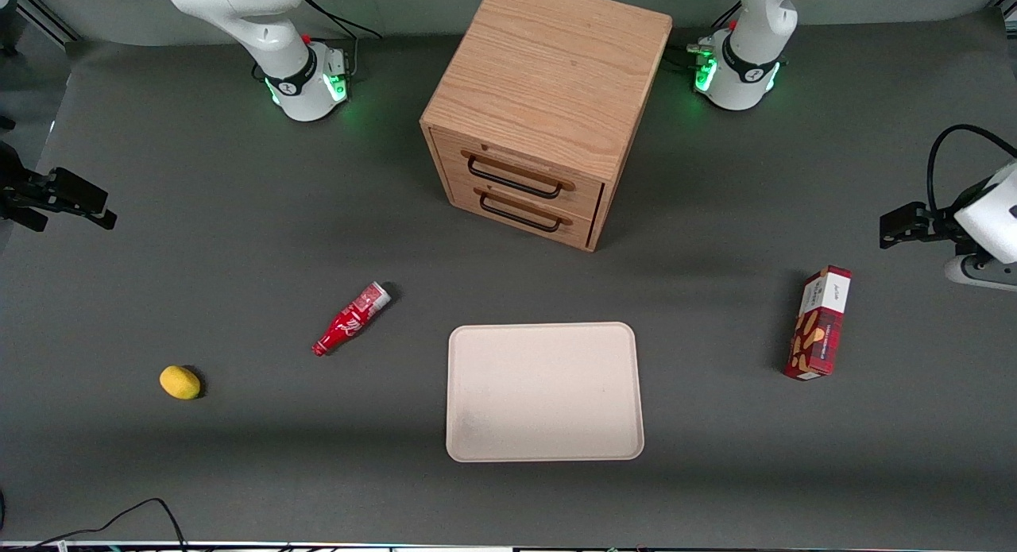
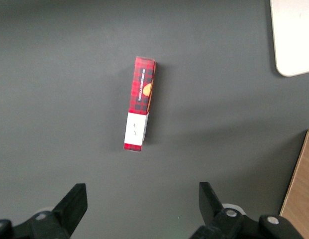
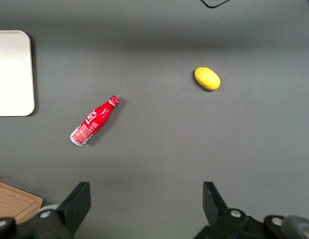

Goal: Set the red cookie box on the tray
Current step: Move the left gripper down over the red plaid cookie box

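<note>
The red cookie box [image 1: 820, 323] [image 2: 139, 107] is a slim red tartan carton with a white end panel. It rests on the grey table toward the working arm's end, apart from the tray. The cream tray [image 1: 544, 391] [image 2: 293, 35] lies flat near the table's front edge, with nothing on it. My left gripper [image 1: 902, 222] [image 2: 143, 191] hangs above the table, farther from the front camera than the box and clear of it. It is open, its fingers spread wide with nothing between them.
A wooden two-drawer cabinet [image 1: 548, 99] [image 2: 299, 189] stands farther from the front camera than the tray. A small red bottle [image 1: 349, 320] and a yellow lemon [image 1: 180, 382] lie toward the parked arm's end.
</note>
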### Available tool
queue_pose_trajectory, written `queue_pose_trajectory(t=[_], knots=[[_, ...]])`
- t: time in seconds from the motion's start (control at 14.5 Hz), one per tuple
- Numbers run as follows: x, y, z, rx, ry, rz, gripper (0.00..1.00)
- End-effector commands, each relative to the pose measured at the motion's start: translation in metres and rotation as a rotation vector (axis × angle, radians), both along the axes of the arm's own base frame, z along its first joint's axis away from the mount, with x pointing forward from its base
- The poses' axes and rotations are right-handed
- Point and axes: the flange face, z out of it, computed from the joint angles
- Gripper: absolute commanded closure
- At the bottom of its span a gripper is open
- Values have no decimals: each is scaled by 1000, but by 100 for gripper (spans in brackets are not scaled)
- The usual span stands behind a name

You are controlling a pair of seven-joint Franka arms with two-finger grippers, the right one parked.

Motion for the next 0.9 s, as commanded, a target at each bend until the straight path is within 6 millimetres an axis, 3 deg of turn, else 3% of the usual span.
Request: queue_pose_trajectory(t=[0.0,0.21,0.34,0.55,0.83], knots=[[-4,3,-25,-2,50,-25,0],[-3,7,-56,-8,48,-69,0],[-3,24,-83,-12,36,-95,0],[0,37,-140,-17,-3,-123,0],[7,39,-204,-54,-27,-112,0]])
